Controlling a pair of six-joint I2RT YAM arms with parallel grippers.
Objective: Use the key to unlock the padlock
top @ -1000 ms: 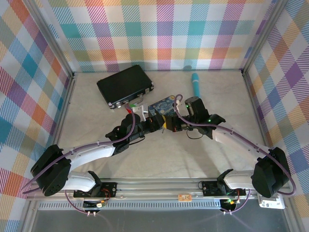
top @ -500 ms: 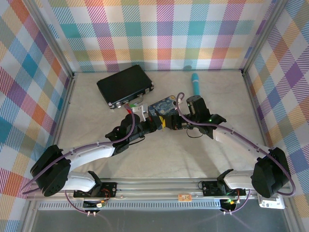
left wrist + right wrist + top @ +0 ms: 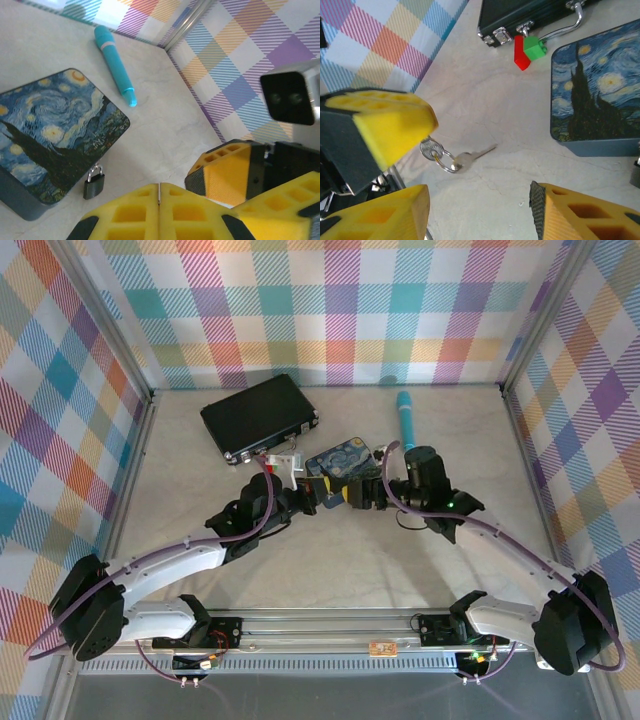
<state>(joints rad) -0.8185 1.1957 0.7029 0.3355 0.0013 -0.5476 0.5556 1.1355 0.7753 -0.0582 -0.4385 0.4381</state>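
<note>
Risking a drop: key (image 3: 470,157) dangling mid-frame in the right wrist view, pinched only by its ring end in the clamped left gripper (image 3: 159,192), liable to shake loose on any swing. Reaching inward from both lower corners overhead, wrists almost meeting; right gripper (image 3: 479,192) parted, empty. Leaving padlock (image 3: 94,181) lower left of the left wrist view, just beside blue tin (image 3: 50,125).

The key (image 3: 472,156) — a thin silvery sliver on a ring — sits ahead of the right gripper's (image 3: 479,207) parted jaws, its ring end pinched by the left gripper's (image 3: 159,195) shut jaws. The padlock (image 3: 94,181) — dark grey, shackle closed — lies just beside the blue tin.
</note>
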